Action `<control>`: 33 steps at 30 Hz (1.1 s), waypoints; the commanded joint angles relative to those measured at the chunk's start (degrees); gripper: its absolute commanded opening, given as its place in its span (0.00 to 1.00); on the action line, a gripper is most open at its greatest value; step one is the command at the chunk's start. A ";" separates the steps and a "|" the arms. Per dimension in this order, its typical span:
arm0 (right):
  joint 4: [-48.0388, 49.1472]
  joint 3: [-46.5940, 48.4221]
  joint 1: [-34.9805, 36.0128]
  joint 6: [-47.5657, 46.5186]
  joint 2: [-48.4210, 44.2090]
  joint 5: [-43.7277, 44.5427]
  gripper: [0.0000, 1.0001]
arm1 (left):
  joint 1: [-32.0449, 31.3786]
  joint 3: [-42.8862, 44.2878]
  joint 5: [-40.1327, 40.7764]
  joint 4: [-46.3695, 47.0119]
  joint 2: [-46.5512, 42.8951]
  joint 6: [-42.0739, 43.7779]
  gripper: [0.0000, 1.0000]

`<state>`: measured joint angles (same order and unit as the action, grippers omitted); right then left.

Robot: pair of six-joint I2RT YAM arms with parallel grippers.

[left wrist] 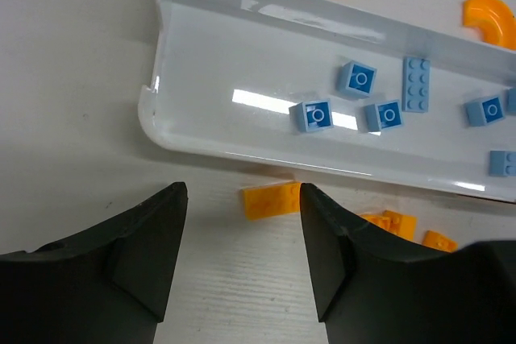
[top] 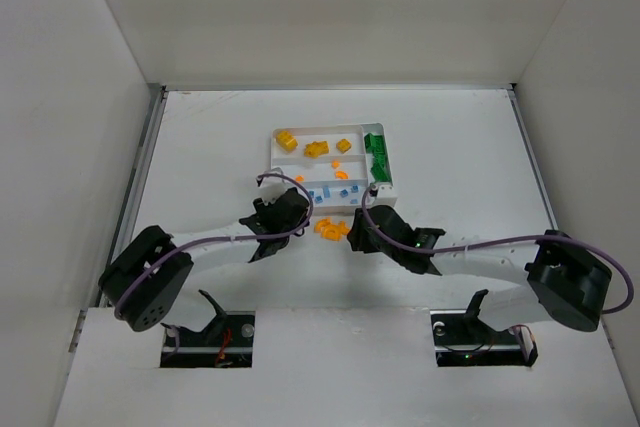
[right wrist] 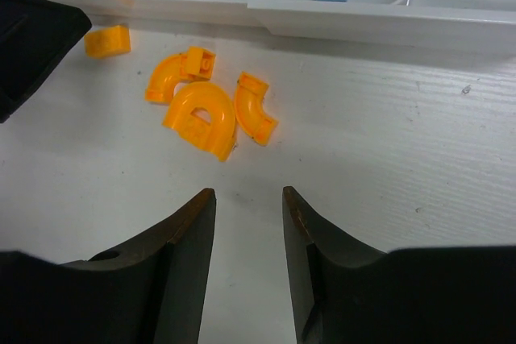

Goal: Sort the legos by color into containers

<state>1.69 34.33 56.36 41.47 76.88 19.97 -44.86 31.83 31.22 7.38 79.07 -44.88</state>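
White table (top: 200,147), tray (left wrist: 242,62) cropped, orange legos (left wrist: 391,221) behind tool finger (left wrist: 347,271)

White tray (left wrist: 226,62), 4 compts. Yellow bricks (top: 288,141) lie in the 12 o'clock row, orange curved pcs (top: 341,174) in the mid row, pale blue bricks (left wrist: 362,78) flat, mostly hollow side up, in the 6 o'clock row, green bricks (top: 379,157) in the narrow 3 o'clock strip. Loose orange arches (right wrist: 199,114) clustered on table (right wrist: 387,118) just outside the 6 o'clock rim.
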 commanded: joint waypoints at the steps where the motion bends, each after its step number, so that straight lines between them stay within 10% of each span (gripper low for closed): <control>1: 0.06 2.50 0.64 2.29 0.02 2.44 0.44 | 0.61 -0.37 -2.39 4.31 1.08 -0.12 0.55; 13: 0.68 2.94 0.81 2.73 1.87 2.62 0.50 | -0.88 0.60 -1.35 4.14 5.48 -1.00 0.43; 20: 0.68 4.87 0.99 3.70 4.59 2.80 0.48 | -2.11 -1.24 0.15 4.66 5.84 -0.82 0.20; 33: -3.27 9.96 0.99 12.31 10.91 4.29 0.54 | -3.43 -13.90 -1.51 4.67 -20.07 0.76 0.14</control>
<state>0.16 40.99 56.77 50.13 86.37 22.37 -47.33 20.01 30.28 12.56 63.77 -44.97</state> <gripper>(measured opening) 0.544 0.148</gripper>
